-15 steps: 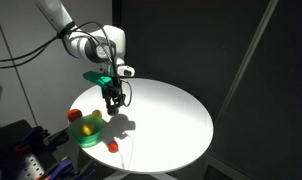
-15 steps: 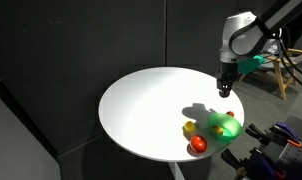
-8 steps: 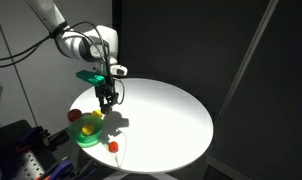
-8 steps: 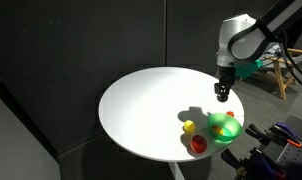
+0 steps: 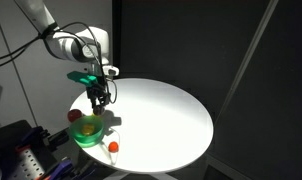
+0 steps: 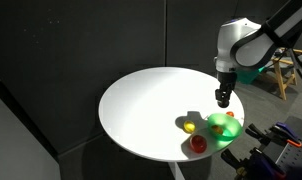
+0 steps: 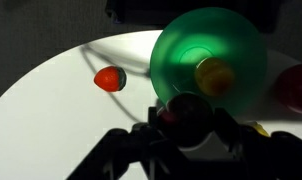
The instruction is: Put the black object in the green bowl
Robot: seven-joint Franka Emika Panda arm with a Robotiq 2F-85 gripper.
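Right now the end effector (image 5: 98,97) hangs above the round white bench (image 5: 166,112), near its edge and just up from the green bowl (image 5: 86,140). In the wrist view the end effector (image 7: 188,114) looks about half open. Its dark fingers (image 7: 159,118) are pinched around a small roundish dark lump, which I read as the black object (image 7: 188,104), though it's blurry and everything down there is dark on dark. So the black object is up in the grip, off the bench and not in the bowl. The wrist cam shows the green bowl (image 7: 181,45) just ahead of the fingertips, with the lump overlapping its near rim. A yellow-orange piece (image 7: 213,75) sits inside the bowl's outline. A small red strawberry (image 7: 110,79) lies on the bench (image 7: 61,95), clear of the bowl and not touching it, and a second red thing (image 7: 296,88) is cut off at the frame edge on the bowl's other side. In an exterior view the end effector (image 6: 222,99) is above the bowl's (image 6: 233,131) far rim, pointing straight down. There's a yellow ball (image 6: 189,126) just beside the bowl there and the red ball (image 6: 198,144) nearer the bench (image 6: 141,105) edge. From those outside cams I can just make out the lump in the grip, though it's small.
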